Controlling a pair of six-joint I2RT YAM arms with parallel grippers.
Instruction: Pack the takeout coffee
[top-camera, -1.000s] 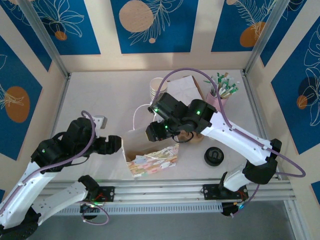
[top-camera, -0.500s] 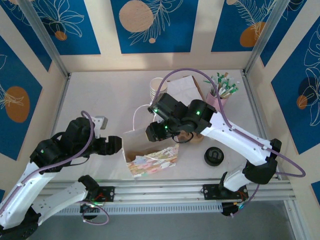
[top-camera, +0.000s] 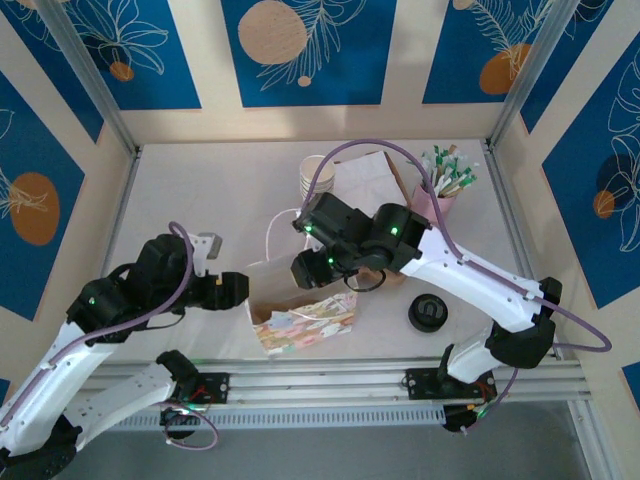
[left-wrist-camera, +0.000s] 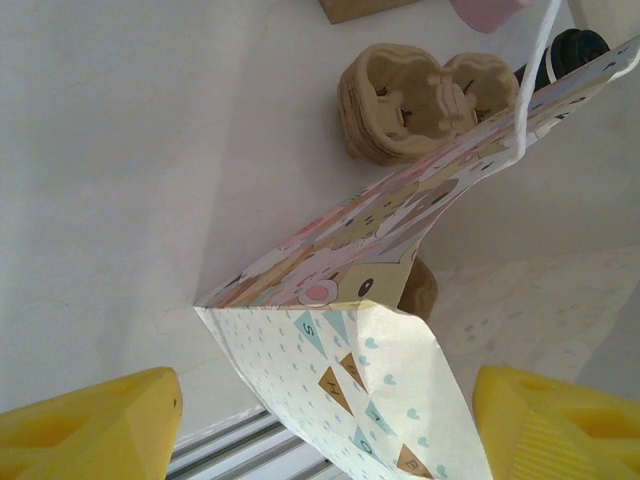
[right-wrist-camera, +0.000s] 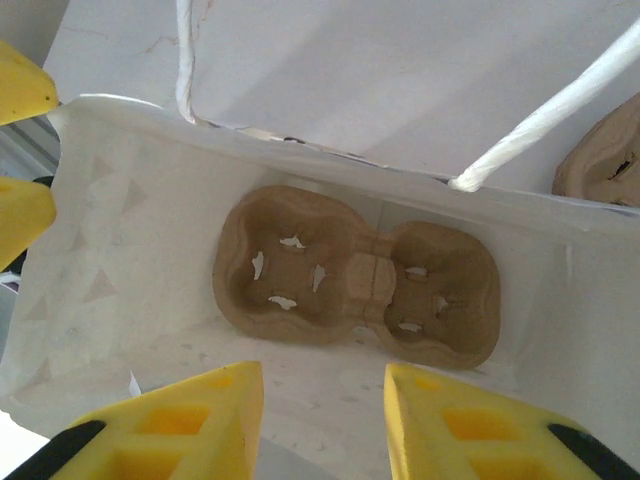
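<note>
The patterned paper bag (top-camera: 305, 318) stands open near the front edge of the table. A brown pulp two-cup carrier (right-wrist-camera: 355, 275) lies on the bag's bottom. My right gripper (right-wrist-camera: 325, 420) hangs open over the bag's mouth (top-camera: 312, 270), its yellow fingers (right-wrist-camera: 175, 425) apart and holding nothing. My left gripper (top-camera: 232, 290) is at the bag's left end, open. The bag's folded side (left-wrist-camera: 370, 390) sits between its wide-spread fingers (left-wrist-camera: 90, 420), with a gap on each side. More stacked carriers (top-camera: 388, 272) rest just right of the bag.
A black lid (top-camera: 427, 313) lies right of the bag. At the back stand stacked paper cups (top-camera: 314, 176), a brown box (top-camera: 368, 178) and a pink cup of stirrers (top-camera: 446, 182). The bag's white handles (right-wrist-camera: 184, 60) arch over its mouth.
My left gripper has crept slightly right, closer to the bag's end. My right gripper has barely moved over the bag opening.
</note>
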